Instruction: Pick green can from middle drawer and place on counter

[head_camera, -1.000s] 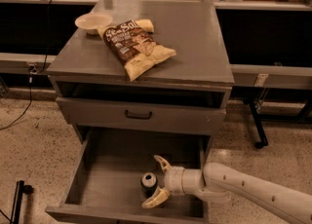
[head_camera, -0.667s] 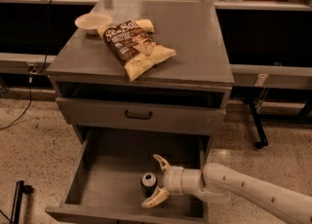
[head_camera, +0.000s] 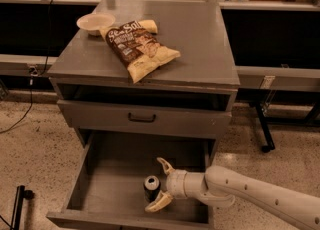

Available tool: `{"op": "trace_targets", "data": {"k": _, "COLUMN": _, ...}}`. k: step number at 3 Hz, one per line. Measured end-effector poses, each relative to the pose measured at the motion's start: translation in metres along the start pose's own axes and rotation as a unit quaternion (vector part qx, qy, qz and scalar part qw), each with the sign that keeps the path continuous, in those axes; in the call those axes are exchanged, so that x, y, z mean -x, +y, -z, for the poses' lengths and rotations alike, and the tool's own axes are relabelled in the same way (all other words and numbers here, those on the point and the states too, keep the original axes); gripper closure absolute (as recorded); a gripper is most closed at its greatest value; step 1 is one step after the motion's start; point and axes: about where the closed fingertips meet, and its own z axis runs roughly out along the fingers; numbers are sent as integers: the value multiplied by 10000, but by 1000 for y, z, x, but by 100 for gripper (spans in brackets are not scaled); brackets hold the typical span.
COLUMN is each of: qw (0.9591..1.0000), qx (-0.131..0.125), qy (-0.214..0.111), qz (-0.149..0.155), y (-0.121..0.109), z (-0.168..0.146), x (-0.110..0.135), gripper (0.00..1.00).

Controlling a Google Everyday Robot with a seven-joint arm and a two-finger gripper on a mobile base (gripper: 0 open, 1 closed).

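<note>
The green can (head_camera: 151, 188) stands upright on the floor of the open middle drawer (head_camera: 112, 186), near its front right part. My gripper (head_camera: 156, 184) reaches in from the right on a pale arm. It is open, with one cream finger (head_camera: 165, 165) behind the can and the other in front of it. The can sits at the mouth of the open fingers, not clamped. The counter (head_camera: 200, 39) is the grey cabinet top above the drawers.
A brown and yellow chip bag (head_camera: 140, 48) and a white bowl (head_camera: 95, 23) lie on the counter's left half. A shut drawer front with a dark handle (head_camera: 141, 118) is above the open drawer. A long ledge runs behind. A black stand leg (head_camera: 262, 129) is on the floor at right.
</note>
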Motion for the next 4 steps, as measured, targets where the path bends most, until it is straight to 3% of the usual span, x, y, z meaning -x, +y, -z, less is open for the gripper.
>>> {"op": "trace_targets", "data": {"k": 3, "qw": 10000, "qx": 42, "qy": -22, "qz": 3, "y": 3, "z": -4, "x": 2, "gripper": 65}}
{"op": "trace_targets", "data": {"k": 4, "qw": 9987, "qx": 305, "qy": -147, "qz": 373, "y": 11, "z": 3, "x": 26, "gripper": 88}}
